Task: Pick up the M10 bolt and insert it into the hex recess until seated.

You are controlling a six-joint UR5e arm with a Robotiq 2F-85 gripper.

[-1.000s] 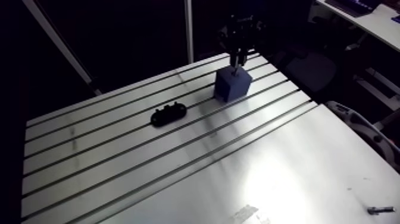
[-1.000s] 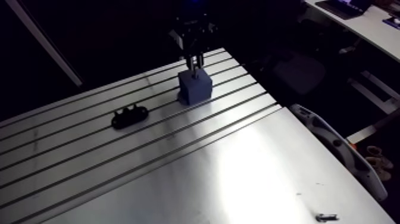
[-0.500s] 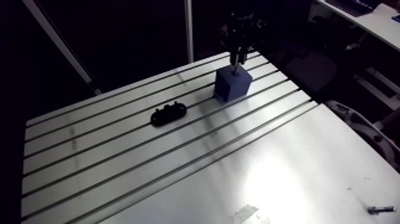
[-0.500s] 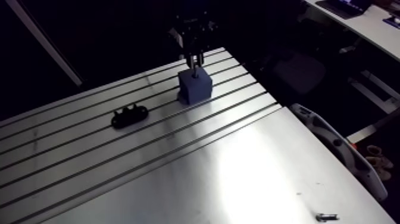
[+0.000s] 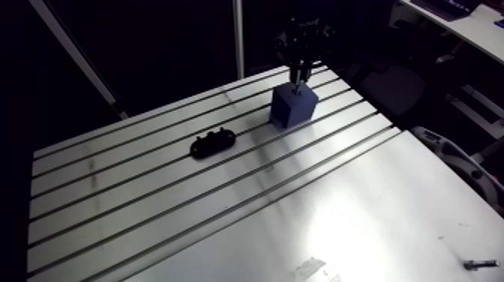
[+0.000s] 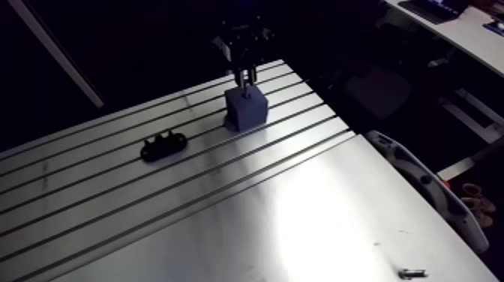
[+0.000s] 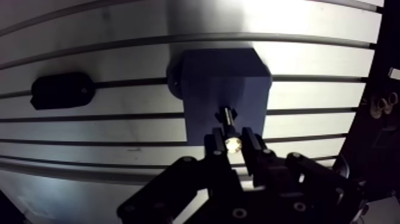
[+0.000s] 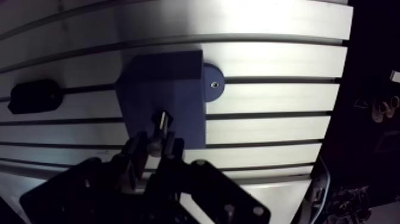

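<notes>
The counter (image 5: pixel 225 225) was a slotted aluminium surface with parallel grooves running across it. In the arm view, its near portion was a plain sheet without grooves.

A blue block (image 5: pixel 292 107) stood upright on the far part of the counter, across several grooves. In the wrist view, a round blue foot (image 8: pixel 212 83) with a small central hole projected from the base of the block on one side and lay flat on the counter.

The end effector (image 7: pixel 233 142) hung directly above the top face of the block. Its two fingers (image 7: pixel 215 145) were clamped on the M10 bolt (image 7: pixel 228 126), one finger on each side of the bolt's upper end, which showed bright between them.

The bolt stood roughly vertical. Its lower end met the hex recess (image 7: pixel 226 112), a small dark opening in the top face of the block. The depth of entry could not be determined from either view.

A black oblong part (image 5: pixel 212 143) lay flat on the counter, well apart from the block and lying across one groove.

A small loose fastener (image 5: pixel 480 264) lay on the plain near portion of the counter, close to its corner and far from the block.
</notes>
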